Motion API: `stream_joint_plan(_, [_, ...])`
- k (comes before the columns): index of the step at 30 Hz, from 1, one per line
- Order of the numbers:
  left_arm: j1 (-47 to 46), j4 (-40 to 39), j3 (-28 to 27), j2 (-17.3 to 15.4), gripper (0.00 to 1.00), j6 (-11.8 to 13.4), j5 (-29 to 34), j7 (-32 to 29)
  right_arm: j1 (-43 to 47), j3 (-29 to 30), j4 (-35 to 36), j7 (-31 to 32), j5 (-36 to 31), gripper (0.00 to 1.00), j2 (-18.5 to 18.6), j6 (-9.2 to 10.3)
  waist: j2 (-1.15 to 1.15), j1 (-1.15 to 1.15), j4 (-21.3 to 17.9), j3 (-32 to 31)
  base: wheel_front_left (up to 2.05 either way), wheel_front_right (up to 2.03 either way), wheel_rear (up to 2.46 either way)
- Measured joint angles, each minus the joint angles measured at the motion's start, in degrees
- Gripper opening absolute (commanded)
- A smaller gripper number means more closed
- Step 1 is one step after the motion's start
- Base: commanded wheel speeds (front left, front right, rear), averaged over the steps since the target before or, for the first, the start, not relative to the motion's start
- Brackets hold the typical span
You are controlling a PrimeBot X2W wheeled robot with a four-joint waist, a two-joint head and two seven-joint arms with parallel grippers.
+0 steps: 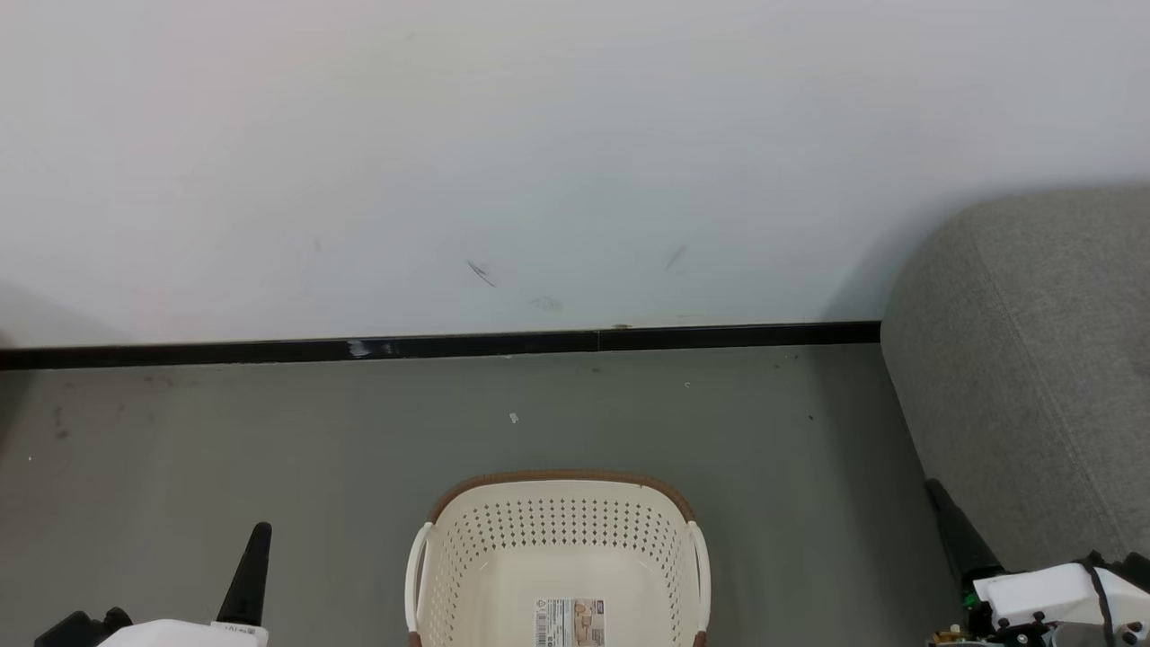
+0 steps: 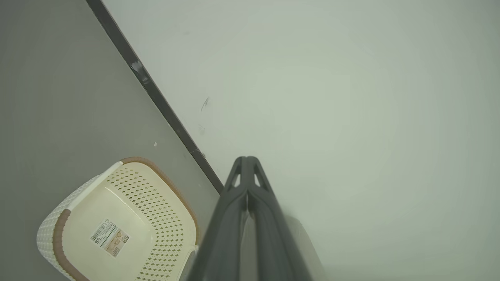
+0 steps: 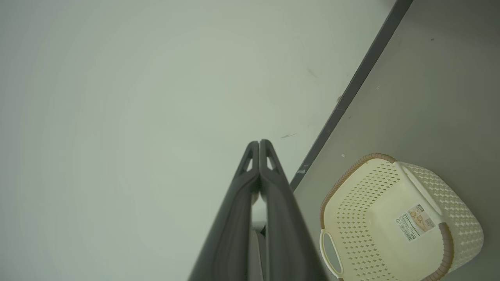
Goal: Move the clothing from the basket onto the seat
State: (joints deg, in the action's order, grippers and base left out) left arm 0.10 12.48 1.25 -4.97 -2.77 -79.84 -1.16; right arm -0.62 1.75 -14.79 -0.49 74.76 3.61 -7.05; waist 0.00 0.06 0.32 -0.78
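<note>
Closest in, left gripper (image 2: 247, 160) and right gripper (image 3: 259, 144): fingers pressed together, gripping nothing. Then the seat (image 1: 1033, 359) at far right, just a bare grey corner to judge by. Then the basket (image 1: 561, 477) on the floor (image 1: 225, 431) between the grippers, bare down to its label (image 1: 570, 622). Probably emptied already; clothing's resting place impossible to tell, presumably farther along the seat.

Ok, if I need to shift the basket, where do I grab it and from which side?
Probably the white side handle on the robot's right, from above. The basket stands upright on the floor, and that handle arches off its side, leaving a gap for one finger. The right gripper is nearest; its fingers are shut, so open them first.
</note>
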Motion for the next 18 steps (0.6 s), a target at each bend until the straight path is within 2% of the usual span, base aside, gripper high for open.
stream_joint_plan(18, [-2.32, 1.98, -3.66, 1.74, 0.0, -3.03, -10.28, -3.34, -1.73, 2.2, -0.2, 3.14, 15.48, 0.0, 0.12, 0.0, 0.0, -0.02, -0.27, 0.78, 0.0, 0.0, 0.0])
